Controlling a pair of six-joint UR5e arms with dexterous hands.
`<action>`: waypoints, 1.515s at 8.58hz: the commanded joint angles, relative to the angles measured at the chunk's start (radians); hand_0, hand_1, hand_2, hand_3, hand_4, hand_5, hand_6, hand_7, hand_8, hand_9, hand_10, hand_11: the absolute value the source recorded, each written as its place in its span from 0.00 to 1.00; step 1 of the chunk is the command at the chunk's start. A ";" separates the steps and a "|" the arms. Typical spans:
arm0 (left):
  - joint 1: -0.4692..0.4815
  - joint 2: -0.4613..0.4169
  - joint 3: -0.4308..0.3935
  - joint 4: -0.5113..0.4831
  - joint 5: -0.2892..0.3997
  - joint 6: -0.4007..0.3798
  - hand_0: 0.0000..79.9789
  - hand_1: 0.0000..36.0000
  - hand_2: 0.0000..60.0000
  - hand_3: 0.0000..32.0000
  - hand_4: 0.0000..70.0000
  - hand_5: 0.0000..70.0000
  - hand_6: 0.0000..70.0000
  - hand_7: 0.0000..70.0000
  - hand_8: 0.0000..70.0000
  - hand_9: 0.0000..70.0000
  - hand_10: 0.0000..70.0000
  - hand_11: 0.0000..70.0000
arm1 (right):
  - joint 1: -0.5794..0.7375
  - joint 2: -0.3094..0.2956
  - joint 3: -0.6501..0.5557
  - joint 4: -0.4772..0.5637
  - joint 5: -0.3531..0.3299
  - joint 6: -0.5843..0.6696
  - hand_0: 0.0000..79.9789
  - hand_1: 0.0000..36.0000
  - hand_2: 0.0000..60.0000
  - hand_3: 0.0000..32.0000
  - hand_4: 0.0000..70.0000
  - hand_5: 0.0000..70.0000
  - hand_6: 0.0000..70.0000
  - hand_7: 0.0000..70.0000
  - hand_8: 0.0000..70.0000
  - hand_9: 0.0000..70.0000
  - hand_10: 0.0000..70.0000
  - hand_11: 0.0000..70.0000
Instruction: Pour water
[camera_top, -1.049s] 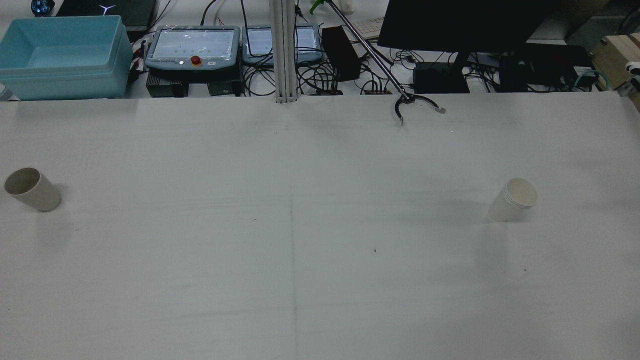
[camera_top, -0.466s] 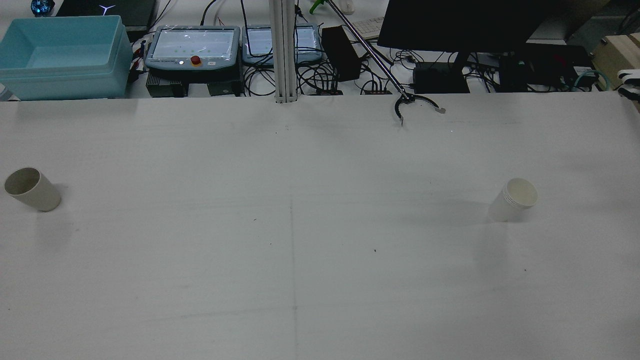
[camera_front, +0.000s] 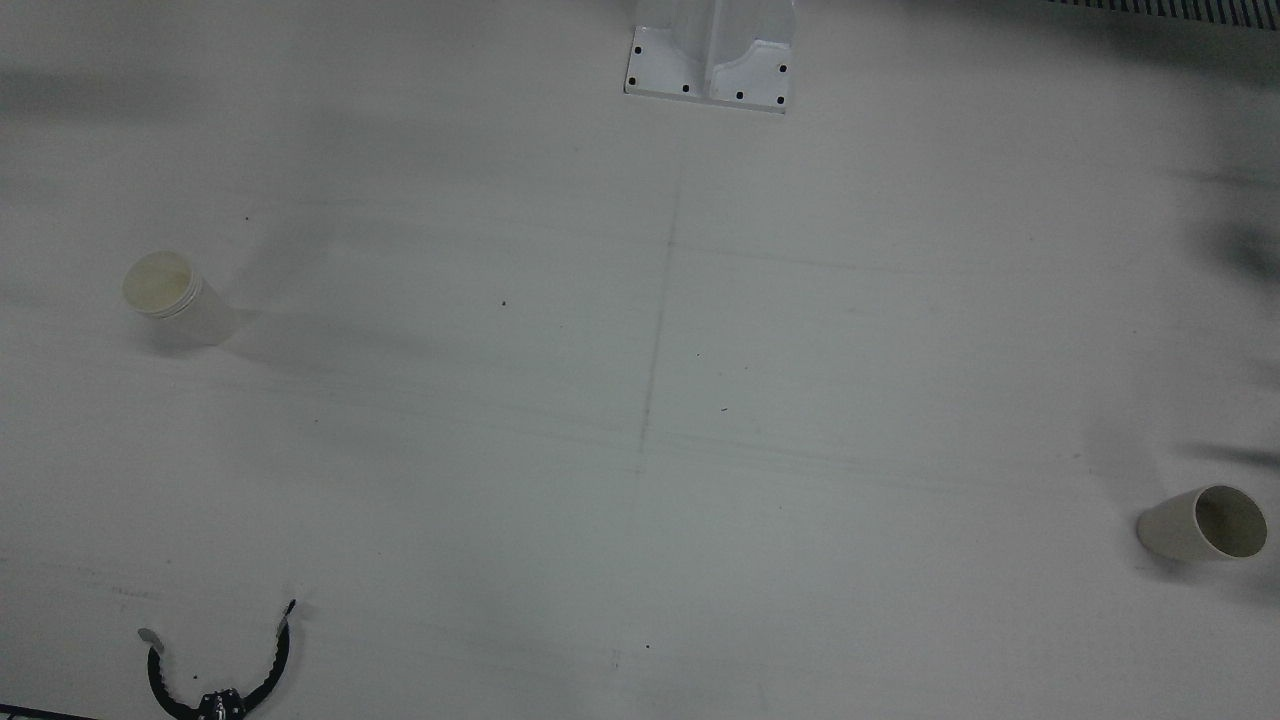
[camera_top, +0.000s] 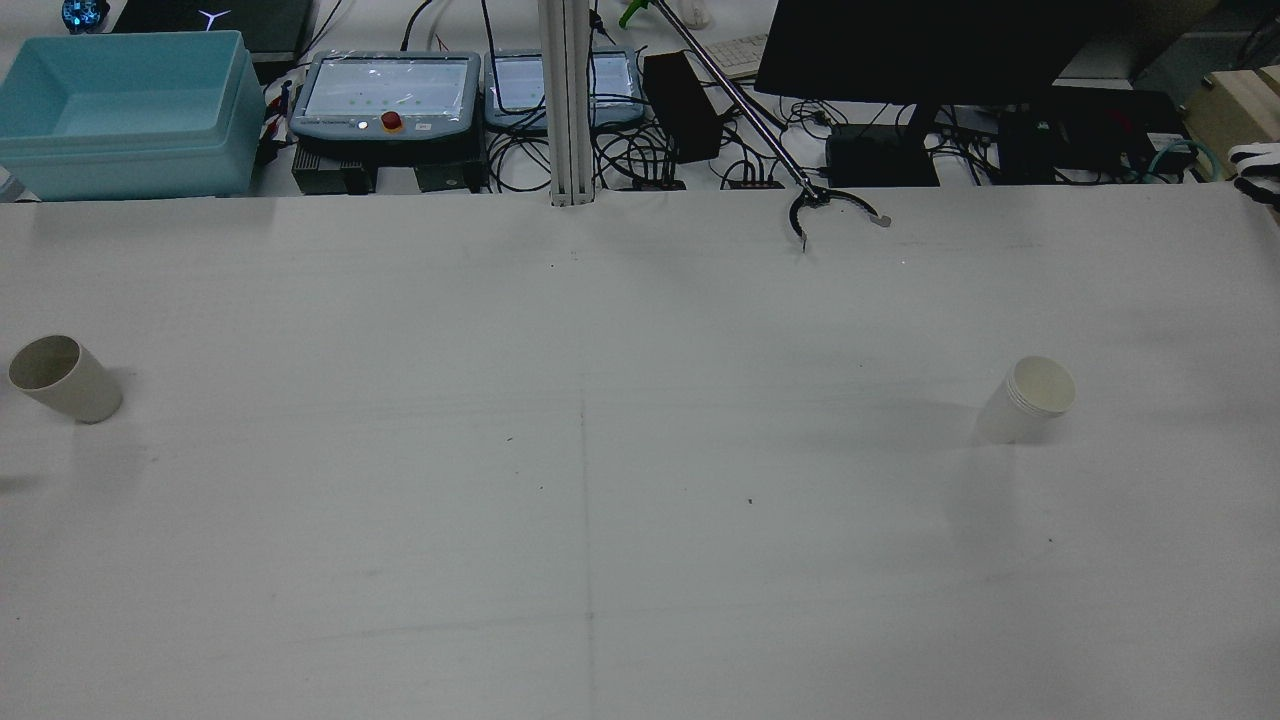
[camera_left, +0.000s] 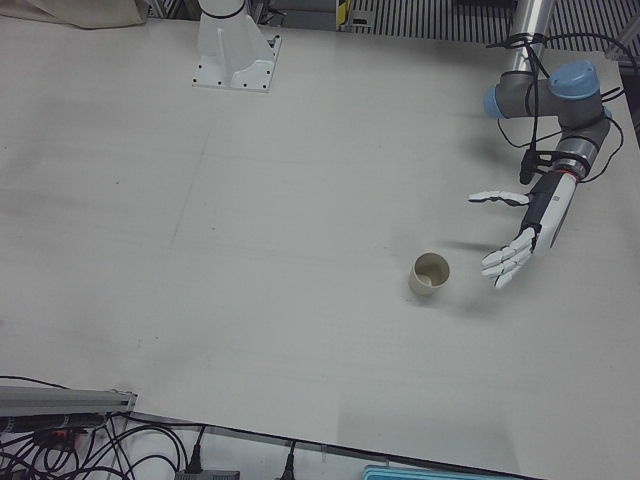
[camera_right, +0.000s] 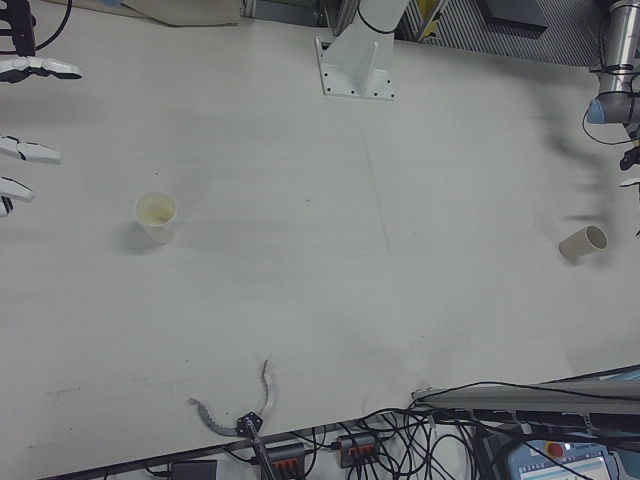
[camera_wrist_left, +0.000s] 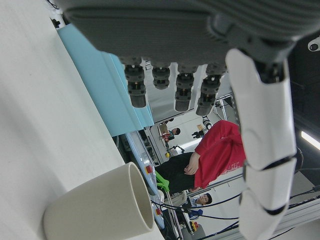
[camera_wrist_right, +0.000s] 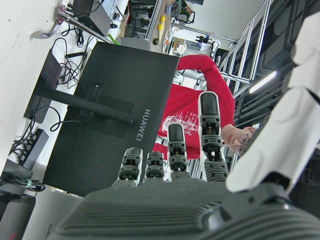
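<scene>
Left hand (camera_left: 520, 240) hovering spread open, holding nothing, just beside the beige cup (camera_left: 430, 273) near the worktop (camera_left: 300, 200) edge. Right hand (camera_right: 20, 120) also splayed and empty, near the white cup (camera_right: 155, 216). Risking a tip-over if fingers clip a rim. Looking empty, both cups, but can't tell about water.

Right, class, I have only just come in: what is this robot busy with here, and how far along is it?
It is at the very start of a pouring task. Two paper cups stand far apart on the white table. The left hand is open beside the beige cup, not touching it. The right hand is open near the white cup, also clear of it. Nothing has been lifted or poured.
</scene>
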 joint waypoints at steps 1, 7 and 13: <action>0.040 -0.124 0.121 0.003 -0.002 0.009 0.67 0.51 0.29 0.00 0.36 0.13 0.21 0.24 0.11 0.10 0.16 0.26 | 0.000 0.000 -0.002 -0.001 -0.001 -0.002 0.54 0.24 0.27 0.00 0.39 0.30 0.21 0.42 0.08 0.18 0.13 0.19; 0.111 -0.248 0.327 -0.036 -0.043 0.014 0.59 0.35 0.34 0.00 0.32 0.07 0.17 0.18 0.08 0.04 0.12 0.20 | -0.006 0.014 -0.017 -0.001 0.011 -0.011 0.53 0.23 0.33 0.00 0.47 0.32 0.25 0.45 0.11 0.21 0.14 0.20; 0.131 -0.254 0.303 -0.048 -0.040 0.043 0.67 0.55 0.34 0.00 0.36 0.12 0.19 0.21 0.10 0.07 0.12 0.21 | -0.005 0.014 -0.015 -0.001 0.006 -0.012 0.54 0.24 0.31 0.00 0.44 0.31 0.23 0.44 0.10 0.19 0.13 0.19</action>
